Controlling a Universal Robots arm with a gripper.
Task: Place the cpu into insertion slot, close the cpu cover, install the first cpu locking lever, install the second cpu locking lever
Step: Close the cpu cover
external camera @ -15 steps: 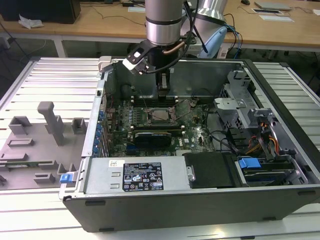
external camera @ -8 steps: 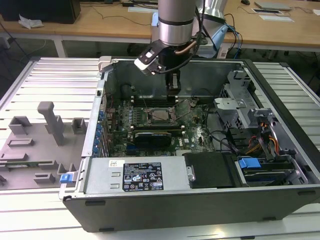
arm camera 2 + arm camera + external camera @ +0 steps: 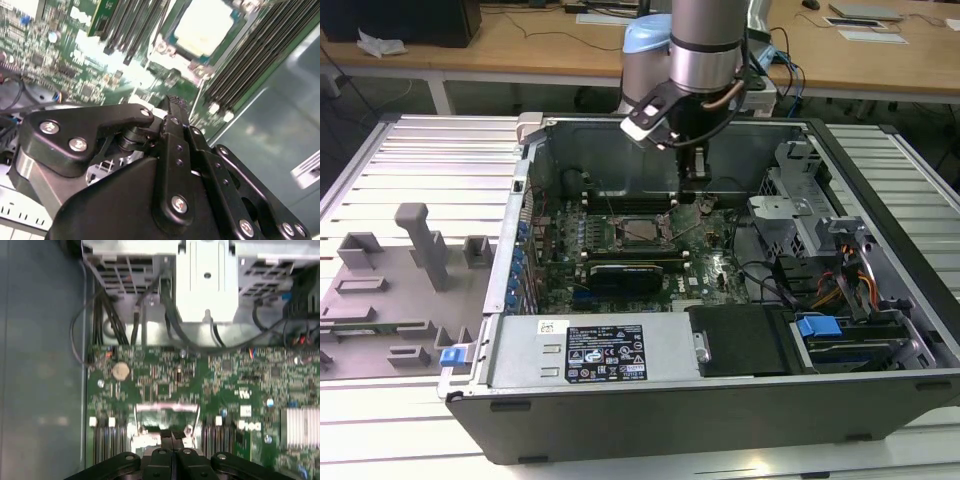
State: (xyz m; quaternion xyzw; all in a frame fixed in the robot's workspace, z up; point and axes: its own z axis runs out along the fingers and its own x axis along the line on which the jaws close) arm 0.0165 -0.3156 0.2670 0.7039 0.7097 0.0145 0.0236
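Inside open case [image 3: 720,425]: motherboard [image 3: 712,266], insertion slot [image 3: 642,230] (pale centre); closed claw [image 3: 172,434] nearby.

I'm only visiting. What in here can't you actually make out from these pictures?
- Exterior view: the insertion slot is too small to show whether the cpu is in it.
- Second wrist view: glare washes out the slot's centre, and the top edge cuts it.
- First wrist view: the gripper, jaws shut, covers part of the slot.
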